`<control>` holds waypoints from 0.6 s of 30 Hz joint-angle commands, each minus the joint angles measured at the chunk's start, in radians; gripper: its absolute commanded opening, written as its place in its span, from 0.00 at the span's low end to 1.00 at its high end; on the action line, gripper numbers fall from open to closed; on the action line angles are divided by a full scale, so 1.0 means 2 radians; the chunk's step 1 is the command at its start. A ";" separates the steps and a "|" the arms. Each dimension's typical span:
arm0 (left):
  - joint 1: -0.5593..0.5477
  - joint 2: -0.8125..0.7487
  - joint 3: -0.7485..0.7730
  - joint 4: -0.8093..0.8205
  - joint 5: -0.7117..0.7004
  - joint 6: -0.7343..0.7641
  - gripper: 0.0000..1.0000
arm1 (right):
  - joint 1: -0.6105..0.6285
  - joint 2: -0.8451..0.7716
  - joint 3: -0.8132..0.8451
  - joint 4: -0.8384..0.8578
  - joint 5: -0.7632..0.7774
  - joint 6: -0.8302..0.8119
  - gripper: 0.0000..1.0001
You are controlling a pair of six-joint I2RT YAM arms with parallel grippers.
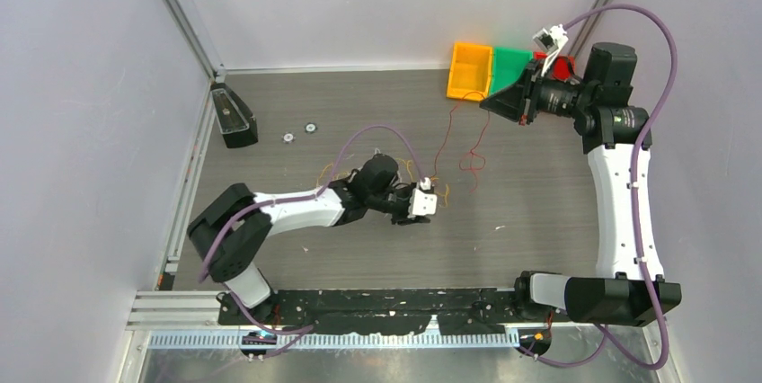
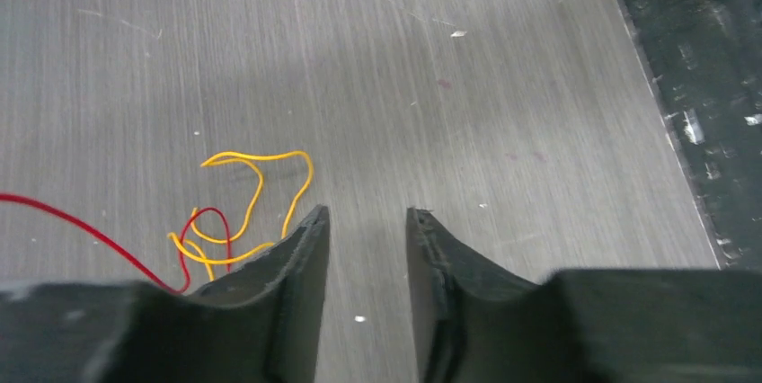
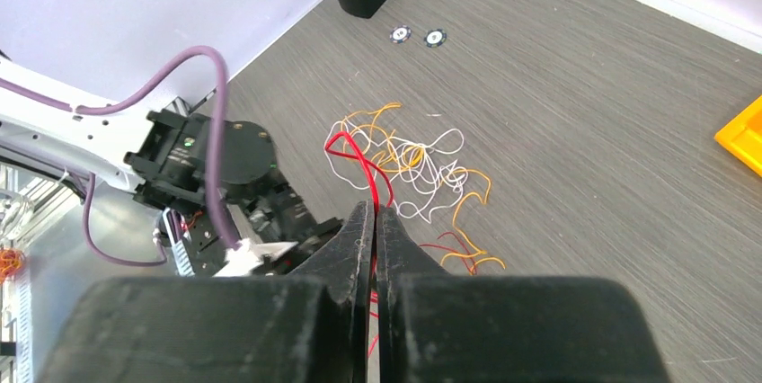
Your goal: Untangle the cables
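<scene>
Right tool [image 3: 375, 209]: pinched shut on red cable [image 3: 368, 176], held high.
Left tool [image 2: 367, 215]: narrow gap, empty, low beside yellow loops [image 2: 270, 157].
Tangle [image 3: 413, 167]: middle of the table [image 1: 539, 221].
Advice: pin the loops, then draw red away slowly.

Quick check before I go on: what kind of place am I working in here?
Probably a lab robot test cell: plain walls on aluminium posts box in a table, the left arm and right arm are bolted at its near edge, and coloured bins sit in the far corner.
</scene>
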 commanded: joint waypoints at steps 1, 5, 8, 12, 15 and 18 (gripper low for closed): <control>-0.001 -0.091 -0.036 0.027 0.033 -0.021 0.48 | -0.001 -0.008 0.023 0.026 -0.010 0.019 0.05; 0.012 -0.121 -0.066 0.050 0.018 -0.084 0.50 | -0.001 -0.010 0.022 0.043 -0.013 0.030 0.05; 0.033 -0.100 -0.049 0.060 -0.003 -0.109 0.49 | -0.001 -0.012 0.022 0.051 -0.017 0.044 0.05; 0.056 -0.050 0.000 0.056 -0.030 -0.109 0.50 | -0.001 -0.018 0.023 0.054 -0.019 0.049 0.05; 0.059 -0.021 0.030 0.053 -0.047 -0.105 0.51 | -0.001 -0.019 0.028 0.054 -0.019 0.053 0.05; 0.059 -0.001 0.048 0.060 -0.036 -0.107 0.52 | -0.001 -0.017 0.035 0.054 -0.021 0.056 0.05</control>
